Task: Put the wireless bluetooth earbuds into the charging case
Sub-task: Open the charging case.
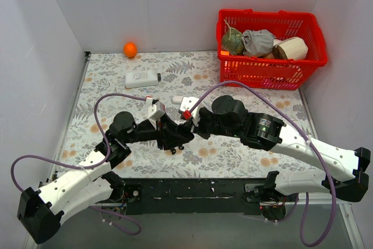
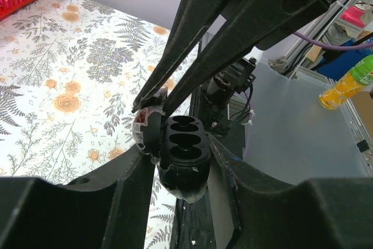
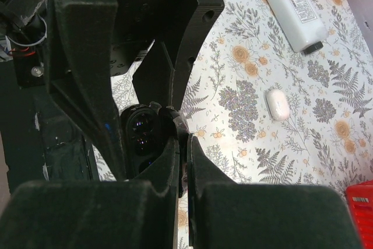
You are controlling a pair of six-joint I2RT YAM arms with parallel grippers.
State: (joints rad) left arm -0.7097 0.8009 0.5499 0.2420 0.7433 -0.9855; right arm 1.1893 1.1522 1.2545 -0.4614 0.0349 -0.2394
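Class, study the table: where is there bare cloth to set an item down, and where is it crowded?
Free: floral cloth between white bottle and red basket; also left of the bottle, below the orange ball. Crowded: mid-table, where left end effector and right end effector meet at the charging case.

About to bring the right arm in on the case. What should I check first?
1. Charging case clamped by left gripper: ok, fingers on both sides.
2. Case open, wells exposed: ok.
3. Right gripper shut: ok.
4. Earbud between its tips: cannot tell, hidden.
5. Tips over a well: not ok, they sit at the case's rim.
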